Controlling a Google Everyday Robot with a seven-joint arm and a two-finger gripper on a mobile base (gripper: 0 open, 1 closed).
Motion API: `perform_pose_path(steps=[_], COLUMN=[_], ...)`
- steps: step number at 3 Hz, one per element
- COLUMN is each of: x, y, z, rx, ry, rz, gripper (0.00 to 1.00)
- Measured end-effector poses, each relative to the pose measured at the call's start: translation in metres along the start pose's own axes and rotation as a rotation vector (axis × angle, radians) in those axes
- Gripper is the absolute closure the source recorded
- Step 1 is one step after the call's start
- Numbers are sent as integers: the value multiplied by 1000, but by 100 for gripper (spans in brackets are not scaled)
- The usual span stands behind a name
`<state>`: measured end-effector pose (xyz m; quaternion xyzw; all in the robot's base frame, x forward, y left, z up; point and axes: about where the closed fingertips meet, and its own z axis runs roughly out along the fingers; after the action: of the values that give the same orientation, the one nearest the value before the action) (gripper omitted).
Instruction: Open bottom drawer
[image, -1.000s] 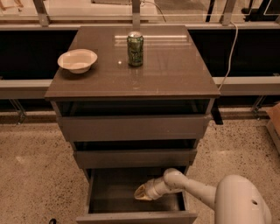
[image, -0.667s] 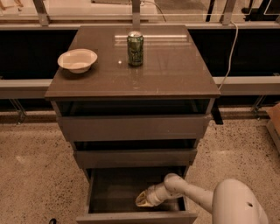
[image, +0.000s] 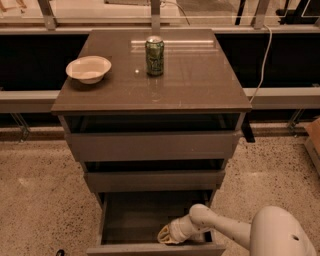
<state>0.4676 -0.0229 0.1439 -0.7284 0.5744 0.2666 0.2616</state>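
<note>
Bowl (image: 88, 68) on cabinet top (image: 200, 85), left; can (image: 154, 56) centre, far side; cable (image: 263, 60) hangs at far right; top drawer (image: 150, 145) and middle drawer (image: 152, 180) each slightly out; bottom drawer (image: 132, 217) pulled well out toward the near edge, dark inside showing; gripper (image: 167, 235) down in it, right of centre, just behind its front; open or closed: can't tell; arm (image: 225, 232) enters from near right; versus 1 s ago gripper sits nearer the front, drawer about the same.
</note>
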Motion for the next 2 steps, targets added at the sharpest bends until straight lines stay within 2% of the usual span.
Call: perform_pose_path(steps=[1,2], x=[-2,-7], y=[23,29], z=[-10,-15], rx=[-8,-5], ry=[13,8], rz=[-25,-41], gripper=[100,100])
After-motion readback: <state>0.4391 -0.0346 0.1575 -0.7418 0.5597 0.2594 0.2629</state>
